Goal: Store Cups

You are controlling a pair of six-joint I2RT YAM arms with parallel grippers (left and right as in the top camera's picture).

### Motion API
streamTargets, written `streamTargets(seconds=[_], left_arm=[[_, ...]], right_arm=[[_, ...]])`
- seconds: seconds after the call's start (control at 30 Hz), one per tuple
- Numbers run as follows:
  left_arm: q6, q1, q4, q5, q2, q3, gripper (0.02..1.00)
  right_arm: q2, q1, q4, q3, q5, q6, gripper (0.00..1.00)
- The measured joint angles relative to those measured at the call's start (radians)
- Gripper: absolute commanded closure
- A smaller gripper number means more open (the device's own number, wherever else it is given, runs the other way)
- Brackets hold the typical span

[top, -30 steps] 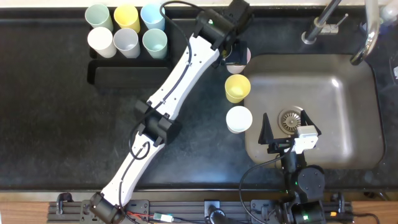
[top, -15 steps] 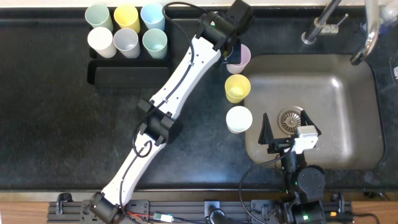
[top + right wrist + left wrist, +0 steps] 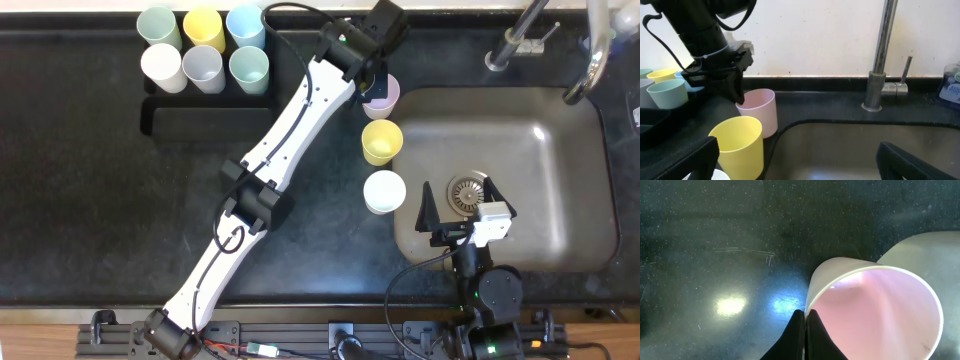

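Pink cup (image 3: 758, 111) stands upright on the dark counter (image 3: 100, 200) at the corner of the sink (image 3: 540, 180), just beside the yellow cup (image 3: 381, 141). The left claw (image 3: 805, 319) pinches its rim from above (fingers almost pressed together on the thin wall). The right claw (image 3: 460, 212) hangs spread over the sink.

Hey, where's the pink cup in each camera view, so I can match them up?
Top view: the pink cup sits on the counter at the sink's upper-left corner.
Left wrist view: the cup's open mouth fills the lower right.
Right wrist view: the cup stands left of centre, behind the yellow cup.
Shared landmark: the left gripper clamped on its rim.
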Motion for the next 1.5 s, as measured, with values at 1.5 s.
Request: streamTargets(seconds=[1.5], left_arm=[[0.506, 0.919, 0.441, 0.086, -1.146, -1.483, 0.982]], right_arm=[[0.0, 0.0, 0.0, 0.0, 0.0, 0.0, 0.003]])
